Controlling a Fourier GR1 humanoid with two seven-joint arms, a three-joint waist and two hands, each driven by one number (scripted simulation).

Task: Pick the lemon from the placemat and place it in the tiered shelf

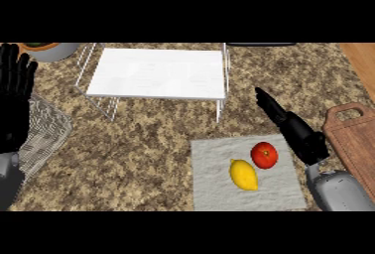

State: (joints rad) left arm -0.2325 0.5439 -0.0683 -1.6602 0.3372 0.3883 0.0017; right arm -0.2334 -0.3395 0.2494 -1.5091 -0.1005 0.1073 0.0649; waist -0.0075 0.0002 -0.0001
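Bystanders on the speckled stone bench (139, 144)

A red tomato (264, 155) at lower right, a wooden cutting board (355, 139) at the right edge, a wire basket (44, 130) at left, a potted plant (50, 49) upper left.

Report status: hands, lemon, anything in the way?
Both hands open: right hand beside placemat, left hand resting at left edge. Lemon on placemat, untouched. Tomato right beside it.

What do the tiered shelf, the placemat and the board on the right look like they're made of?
Tiered shelf: thin white wire legs and a flat matte white top, likely metal. Placemat: pale grey, slightly mottled, probably cloth. Board: reddish-brown, with a handle cutout, apparently wood.
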